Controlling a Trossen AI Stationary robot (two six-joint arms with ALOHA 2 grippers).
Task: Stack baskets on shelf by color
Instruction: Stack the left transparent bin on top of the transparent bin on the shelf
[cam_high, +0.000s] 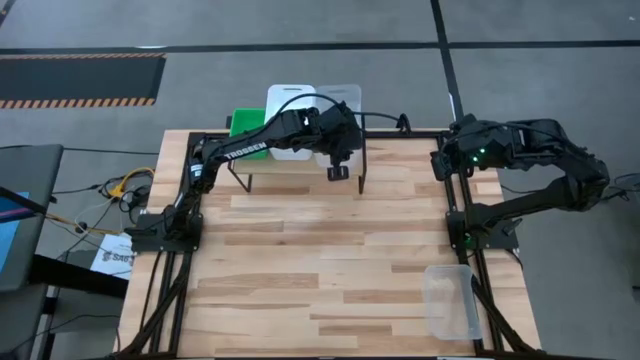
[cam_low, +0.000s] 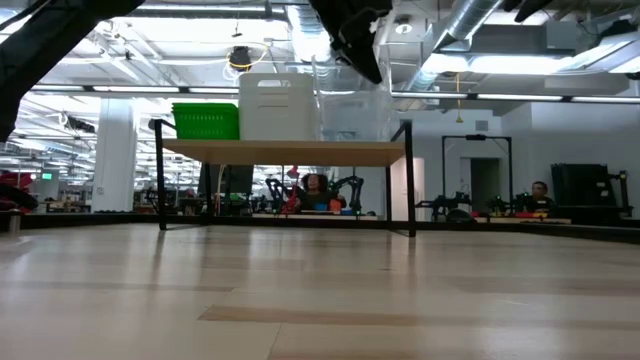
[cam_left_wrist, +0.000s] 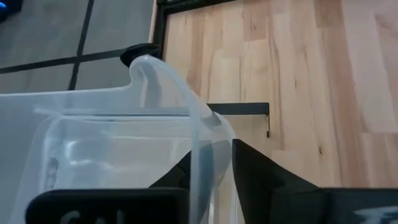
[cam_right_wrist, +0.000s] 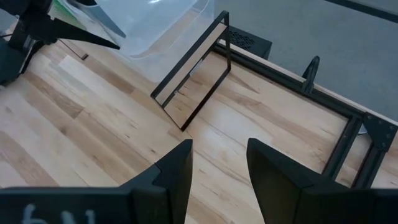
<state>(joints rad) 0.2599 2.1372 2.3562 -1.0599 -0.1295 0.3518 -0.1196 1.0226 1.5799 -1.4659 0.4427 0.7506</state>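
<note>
Our left hand (cam_high: 338, 170) pinches the rim of the clear basket (cam_left_wrist: 124, 149) sitting on the shelf (cam_low: 285, 152) beside the white stack (cam_low: 278, 105); we should probably loosen gently and lift straight up. Our right hand (cam_right_wrist: 219, 163) waits open above the desk (cam_high: 330, 270).

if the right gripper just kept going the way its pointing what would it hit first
Probably the bare tabletop. The right gripper, empty with jaws apart, points down at the planks just short of the shelf's black leg frame; depth is hard to judge, so it might meet that frame instead.
</note>
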